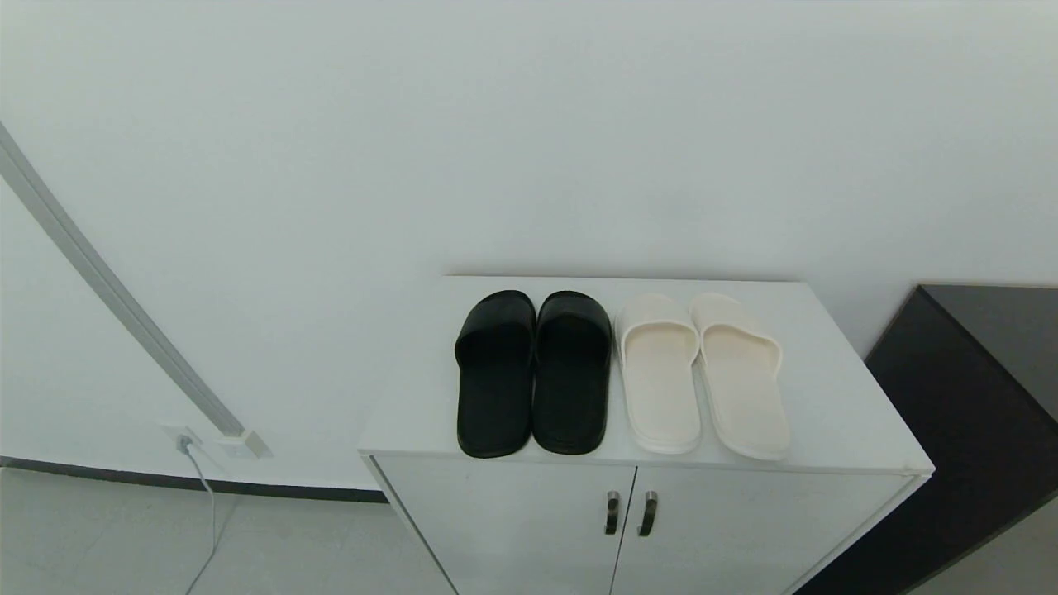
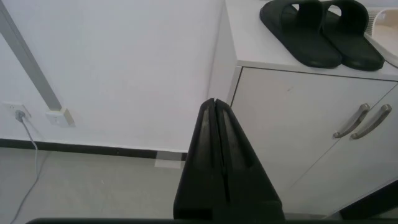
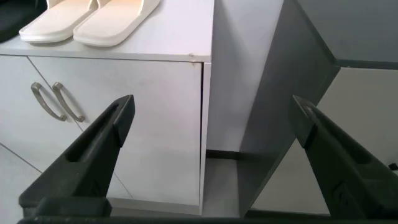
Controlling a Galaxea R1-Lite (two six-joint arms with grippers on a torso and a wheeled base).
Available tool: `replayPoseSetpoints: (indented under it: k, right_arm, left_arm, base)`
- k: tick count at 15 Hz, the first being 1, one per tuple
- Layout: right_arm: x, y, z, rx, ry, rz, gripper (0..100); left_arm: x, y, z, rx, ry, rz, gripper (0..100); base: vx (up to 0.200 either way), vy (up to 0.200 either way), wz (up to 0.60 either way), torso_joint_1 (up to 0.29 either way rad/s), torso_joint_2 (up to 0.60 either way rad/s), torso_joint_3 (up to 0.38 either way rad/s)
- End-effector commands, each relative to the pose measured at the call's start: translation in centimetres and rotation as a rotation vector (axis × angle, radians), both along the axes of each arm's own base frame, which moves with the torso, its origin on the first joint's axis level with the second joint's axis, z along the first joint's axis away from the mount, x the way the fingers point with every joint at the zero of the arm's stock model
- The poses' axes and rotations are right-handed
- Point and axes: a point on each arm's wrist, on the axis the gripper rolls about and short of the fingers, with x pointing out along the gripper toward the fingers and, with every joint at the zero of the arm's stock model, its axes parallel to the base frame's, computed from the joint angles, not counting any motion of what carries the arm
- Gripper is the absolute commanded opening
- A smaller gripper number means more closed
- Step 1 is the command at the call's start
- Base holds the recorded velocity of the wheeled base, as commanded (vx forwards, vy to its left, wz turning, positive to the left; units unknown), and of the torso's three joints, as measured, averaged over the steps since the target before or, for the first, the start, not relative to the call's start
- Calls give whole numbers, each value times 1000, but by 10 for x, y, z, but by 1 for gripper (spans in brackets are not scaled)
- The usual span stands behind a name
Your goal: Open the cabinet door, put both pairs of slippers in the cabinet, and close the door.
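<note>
A pair of black slippers [image 1: 533, 372] and a pair of cream slippers [image 1: 702, 372] lie side by side on top of the white cabinet [image 1: 835, 413]. Its two doors are closed, with two metal handles [image 1: 628, 512] at the centre seam. My left gripper [image 2: 214, 107] is shut, held low to the left of the cabinet, with the black slippers [image 2: 320, 31] and handles [image 2: 364, 121] beyond it. My right gripper [image 3: 211, 112] is open, level with the cabinet's right front corner; the cream slippers [image 3: 93, 22] and handles [image 3: 56, 102] lie off to one side.
A dark grey cabinet [image 1: 975, 397] stands right beside the white one. A wall outlet with a plugged cable [image 1: 186, 442] and a grey conduit [image 1: 107, 289] are on the wall at left. Open floor lies in front and to the left.
</note>
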Motion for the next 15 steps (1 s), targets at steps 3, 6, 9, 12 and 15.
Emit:
replayPoseSetpoints:
  k: [3,6,9,12,15]
  right_arm:
    - [0,0,0,-16,0,7,100]
    - [0,0,0,-13,-1,5,100]
    - [-3,0,13,29,-52,-2,100]
    - [9,1,82,85,61,64,100]
    - [58,4,92,101,245,169,100]
  left_arm:
    - [0,0,0,1,1,1,0]
    - [0,0,0,1,0,1,0]
    - [0,0,0,2,0,1,0]
    - [0,0,0,5,1,-1,0]
    - [0,0,0,5,1,-2,0]
  base:
    - [0,0,0,0,0,0]
    - [0,0,0,0,0,0]
    - [0,0,0,0,0,0]
    - [0,0,0,0,0,0]
    - [0,0,0,0,0,0]
